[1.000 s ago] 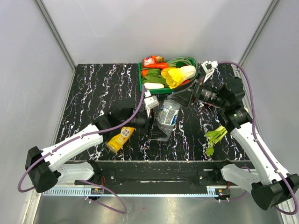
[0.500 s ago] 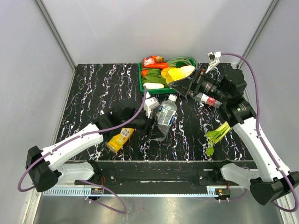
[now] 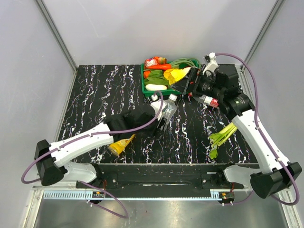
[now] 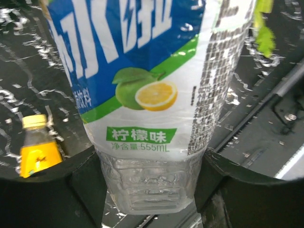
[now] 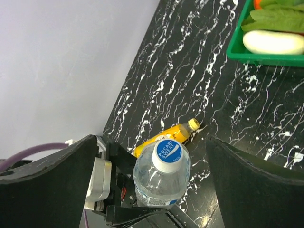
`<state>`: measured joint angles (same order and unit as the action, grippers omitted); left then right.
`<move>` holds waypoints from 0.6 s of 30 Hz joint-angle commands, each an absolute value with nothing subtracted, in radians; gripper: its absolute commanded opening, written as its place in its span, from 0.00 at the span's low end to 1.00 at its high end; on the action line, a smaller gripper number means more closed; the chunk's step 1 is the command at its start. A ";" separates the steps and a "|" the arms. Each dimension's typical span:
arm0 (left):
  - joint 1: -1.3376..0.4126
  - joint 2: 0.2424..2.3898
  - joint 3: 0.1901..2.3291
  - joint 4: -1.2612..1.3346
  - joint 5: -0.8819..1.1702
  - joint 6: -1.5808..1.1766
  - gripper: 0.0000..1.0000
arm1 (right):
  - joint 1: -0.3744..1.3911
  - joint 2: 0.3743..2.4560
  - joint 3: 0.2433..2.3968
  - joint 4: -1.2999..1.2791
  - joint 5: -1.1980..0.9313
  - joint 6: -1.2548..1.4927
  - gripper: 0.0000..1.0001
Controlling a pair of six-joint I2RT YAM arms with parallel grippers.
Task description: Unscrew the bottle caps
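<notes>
My left gripper (image 4: 149, 160) is clamped low on the water bottle (image 4: 142, 95), one finger pressed to each side of the ribbed clear plastic just under the lemon label. My right gripper (image 5: 152, 142) is spread wide and holds nothing. It hangs above the bottle's blue cap (image 5: 167, 155), which is still beyond its fingertips. The bottle leans near the middle of the bench, just on the near side of the green tray (image 3: 144, 80) at the far edge. I think the main risk is my low grip: once the right fingers twist the cap, the thin wall could slip or buckle in my left hold, and a tilted neck could let the fingers close off-centre and skid off. The orange juice bottle (image 3: 121, 144) lies toward the near edge, left of centre, half covered by my left arm, though the left wrist view shows its yellow cap (image 4: 34, 121). The red-label bottle (image 3: 211, 101) lies toward the far right corner, its cap hidden under my right wrist. The water bottle's base is off the bench.
</notes>
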<state>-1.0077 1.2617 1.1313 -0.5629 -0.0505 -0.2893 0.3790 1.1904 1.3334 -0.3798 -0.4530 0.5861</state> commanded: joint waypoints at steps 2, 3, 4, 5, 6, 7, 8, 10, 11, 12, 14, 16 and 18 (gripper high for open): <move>-1.068 1.313 1.229 -0.667 -0.383 -0.290 0.32 | 0.383 1.244 1.371 -0.422 -0.463 0.615 1.00; -1.089 1.322 1.242 -0.687 -0.418 -0.290 0.32 | 0.382 1.249 1.368 -0.423 -0.466 0.621 1.00; -1.103 1.334 1.255 -0.702 -0.464 -0.294 0.32 | 0.383 1.256 1.365 -0.423 -0.471 0.627 1.00; -1.115 1.345 1.264 -0.718 -0.497 -0.296 0.32 | 0.383 1.262 1.364 -0.426 -0.472 0.630 1.00; -1.129 1.354 1.276 -0.732 -0.527 -0.296 0.32 | 0.383 1.267 1.364 -0.426 -0.474 0.634 1.00; -1.138 1.367 1.288 -0.751 -0.555 -0.299 0.32 | 0.383 1.276 1.364 -0.431 -0.479 0.634 1.00; -1.146 1.377 1.302 -0.767 -0.572 -0.299 0.32 | 0.383 1.281 1.364 -0.431 -0.486 0.640 0.99; -1.160 1.405 1.328 -0.797 -0.613 -0.304 0.32 | 0.383 1.298 1.364 -0.428 -0.512 0.643 1.00; -1.164 1.425 1.338 -0.813 -0.635 -0.305 0.32 | 0.383 1.307 1.365 -0.429 -0.523 0.646 1.00; -1.170 1.436 1.350 -0.827 -0.655 -0.305 0.32 | 0.383 1.316 1.365 -0.431 -0.534 0.652 1.00; -1.180 1.457 1.365 -0.847 -0.686 -0.305 0.32 | 0.383 1.338 1.365 -0.431 -0.558 0.660 1.00; -1.186 1.471 1.381 -0.857 -0.704 -0.308 0.32 | 0.383 1.351 1.362 -0.436 -0.564 0.672 0.97; -1.189 1.479 1.384 -0.859 -0.707 -0.307 0.32 | 0.382 1.354 1.355 -0.434 -0.568 0.678 0.91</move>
<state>-1.1763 1.4681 1.3281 -0.8303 -0.6079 -0.2966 0.3790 1.3445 1.3369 -0.4408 -0.5224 0.6506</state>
